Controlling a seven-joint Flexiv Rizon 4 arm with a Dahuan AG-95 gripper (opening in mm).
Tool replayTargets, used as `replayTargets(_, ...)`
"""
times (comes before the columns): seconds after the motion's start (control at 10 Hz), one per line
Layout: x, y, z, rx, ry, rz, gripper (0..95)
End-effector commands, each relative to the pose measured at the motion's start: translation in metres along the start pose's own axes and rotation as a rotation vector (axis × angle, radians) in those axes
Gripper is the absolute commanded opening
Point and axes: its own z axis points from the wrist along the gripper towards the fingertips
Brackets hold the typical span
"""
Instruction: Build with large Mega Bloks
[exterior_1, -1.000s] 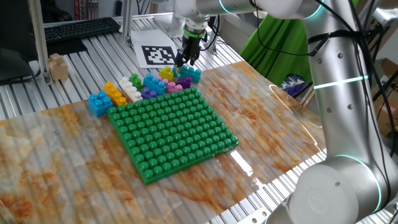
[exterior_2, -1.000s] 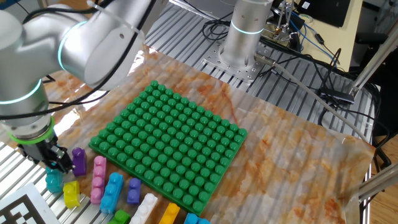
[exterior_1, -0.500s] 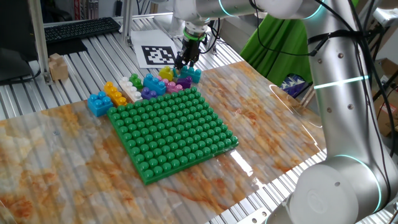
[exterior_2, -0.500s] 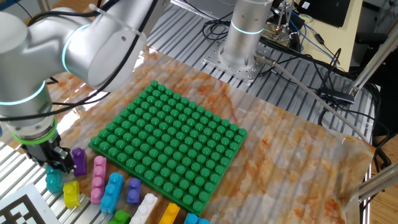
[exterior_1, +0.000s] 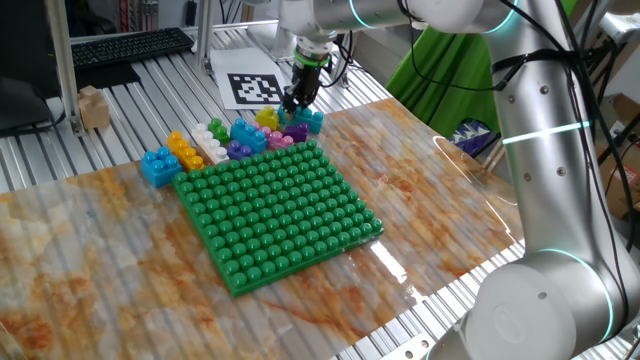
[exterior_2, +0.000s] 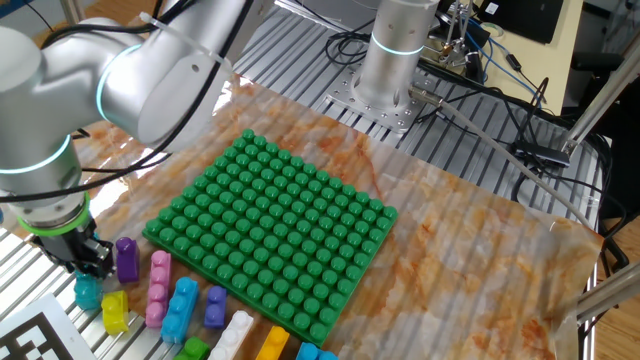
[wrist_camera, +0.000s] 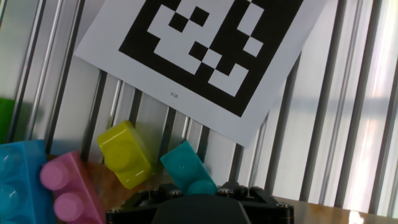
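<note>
Several large Mega Bloks lie in a row along the far edge of the green baseplate (exterior_1: 275, 212) (exterior_2: 270, 235). My gripper (exterior_1: 297, 103) (exterior_2: 88, 262) (wrist_camera: 194, 188) stands low over a teal brick (exterior_1: 312, 120) (exterior_2: 88, 293) (wrist_camera: 185, 168), whose stud sits between the jaws in the hand view. The fingertips are hidden there, so contact is unclear. A yellow brick (wrist_camera: 124, 154) (exterior_2: 115, 311) lies just beside the teal one, then a pink one (wrist_camera: 67, 190) and a blue one (wrist_camera: 18, 180). A purple brick (exterior_2: 127, 260) stands close to the gripper.
A printed black-and-white marker sheet (exterior_1: 255, 88) (wrist_camera: 205, 50) lies on the slatted metal table just behind the bricks. A keyboard (exterior_1: 130, 45) and a small wooden block (exterior_1: 93, 107) sit at the far left. The arm's base (exterior_2: 395, 60) stands beyond the baseplate.
The gripper has shifted a little at the teal brick and its jaws have narrowed around it. The bricks have not moved.
</note>
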Motion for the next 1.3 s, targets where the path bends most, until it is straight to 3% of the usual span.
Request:
replayTargets(0.1,0.001,0.000,-0.002,-0.004,-0.001,0.001,0.0)
replayTargets(0.5,0.002,-0.001,-0.004,-0.004,0.003,0.001,0.0)
replayTargets(0.8,0.002,-0.002,-0.013,-0.012,0.013,0.001,0.0)
replayTargets(1.2,-0.004,0.004,-0.043,-0.025,0.042,0.017,0.0)
replayTargets(1.3,-0.006,0.007,-0.056,-0.018,0.049,0.017,0.0)
